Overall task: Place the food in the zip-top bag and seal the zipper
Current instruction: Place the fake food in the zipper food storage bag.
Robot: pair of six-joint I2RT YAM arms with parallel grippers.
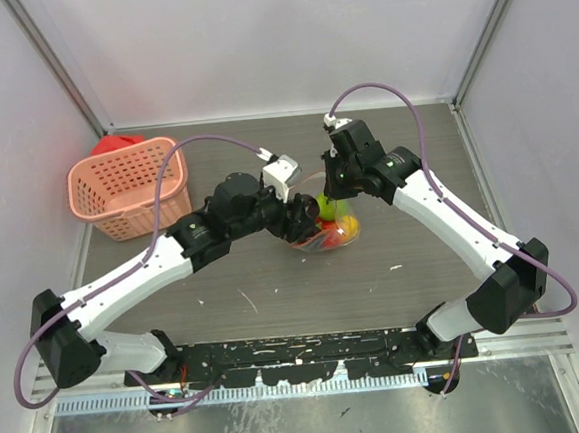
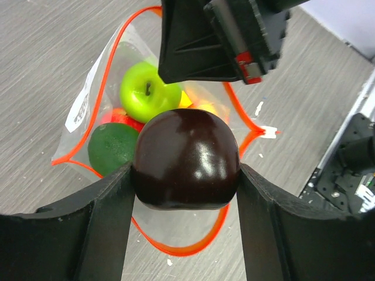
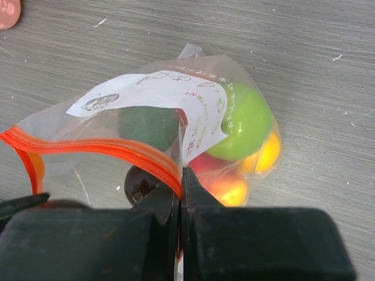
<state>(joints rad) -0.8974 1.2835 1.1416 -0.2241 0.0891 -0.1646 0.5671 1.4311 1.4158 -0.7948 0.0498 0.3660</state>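
Left wrist: left gripper clamps glossy round dark fruit; right gripper pinches zipper on crinkly bag.

— What stands at the far left of the worktop?
— A pink lattice basket, upright, near the left wall. Something red shows just behind it; I cannot tell what it is.
— And the surface itself?
— Grey with a wood grain, and small white flecks scattered over its near half. A scuffed black rail runs along the near edge. Pale panels close in the back and both sides.
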